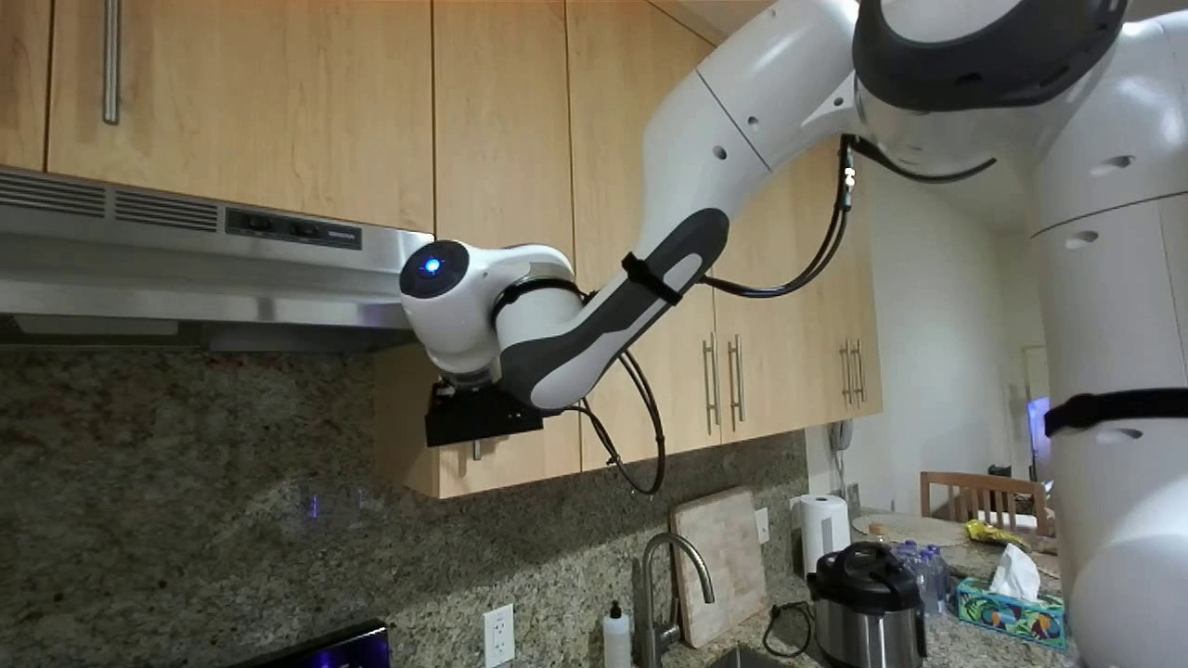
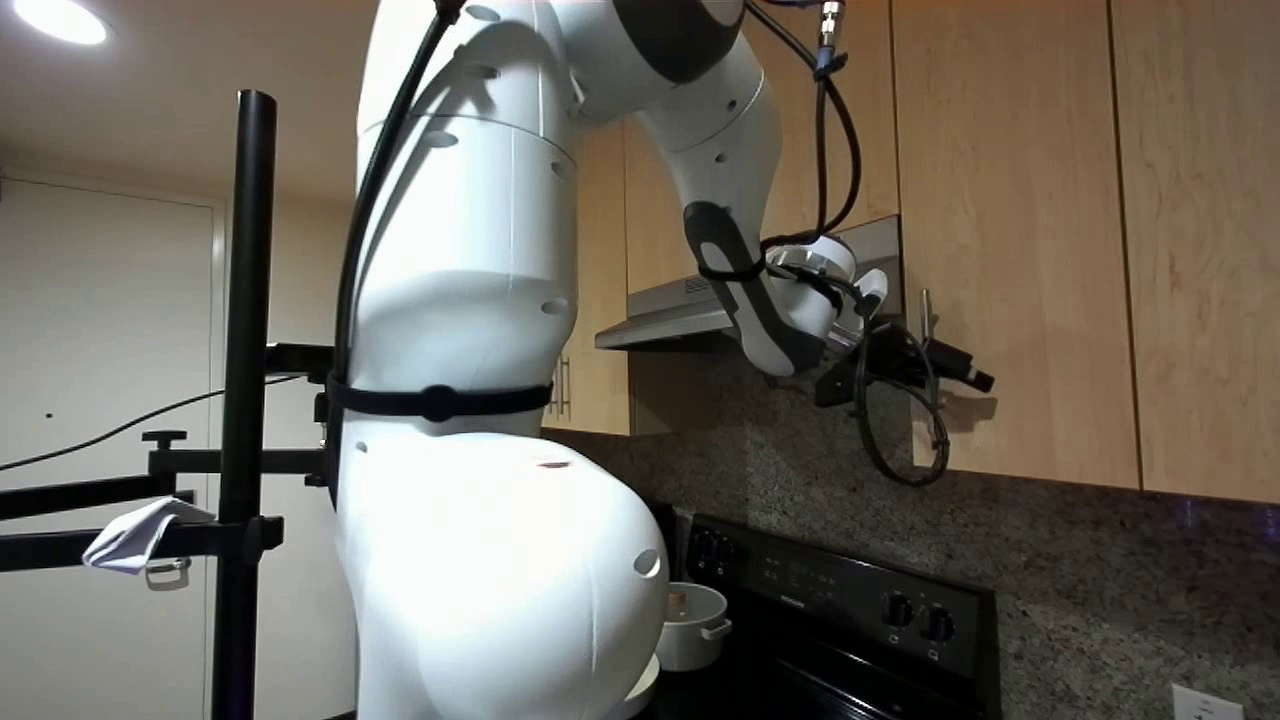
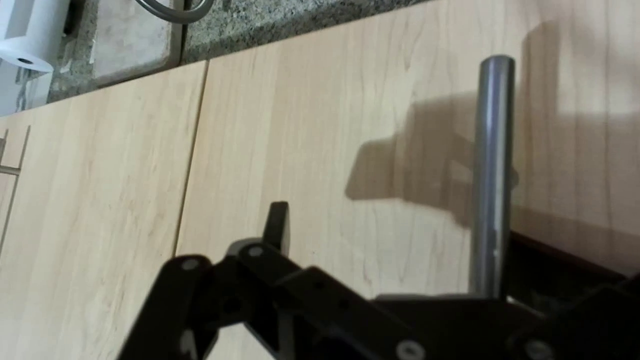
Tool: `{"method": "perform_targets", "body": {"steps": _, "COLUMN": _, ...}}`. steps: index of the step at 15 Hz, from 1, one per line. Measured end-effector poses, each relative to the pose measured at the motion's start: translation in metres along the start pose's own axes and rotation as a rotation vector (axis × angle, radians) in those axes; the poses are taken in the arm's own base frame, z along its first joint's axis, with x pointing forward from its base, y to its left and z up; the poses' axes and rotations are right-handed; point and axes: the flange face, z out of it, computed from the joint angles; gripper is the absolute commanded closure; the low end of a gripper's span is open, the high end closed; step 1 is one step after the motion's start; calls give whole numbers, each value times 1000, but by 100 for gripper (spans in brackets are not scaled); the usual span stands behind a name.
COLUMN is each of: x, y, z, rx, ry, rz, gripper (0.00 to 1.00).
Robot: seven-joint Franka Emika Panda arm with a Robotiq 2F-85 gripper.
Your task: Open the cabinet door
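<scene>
The cabinet door is a tall, narrow light-wood panel beside the range hood; it also shows in an exterior view and looks closed. Its silver bar handle stands large in the wrist view, its lower end hidden by the gripper. Part of the handle shows above the gripper in an exterior view. My gripper is at the handle, close to the door face. In the wrist view the gripper is open: one finger stands well left of the handle, and the other is dark and unclear at lower right. Contact cannot be seen.
The steel range hood is right beside the wrist. Doors with paired handles adjoin. Below are a granite backsplash, a faucet, a cutting board, a pressure cooker and a black stove.
</scene>
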Motion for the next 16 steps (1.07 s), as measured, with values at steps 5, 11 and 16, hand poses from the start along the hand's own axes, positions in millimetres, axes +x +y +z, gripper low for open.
{"method": "perform_targets", "body": {"steps": 5, "x": 0, "y": 0, "z": 1, "rx": -1, "ry": 2, "rz": -2, "gripper": 0}}
{"method": "perform_targets", "body": {"steps": 11, "x": 0, "y": 2, "z": 0, "rx": -2, "ry": -3, "rz": 4, "gripper": 0}}
{"method": "perform_targets", "body": {"steps": 16, "x": -1, "y": 10, "z": -4, "rx": -14, "ry": -40, "rz": 42, "gripper": 0}}
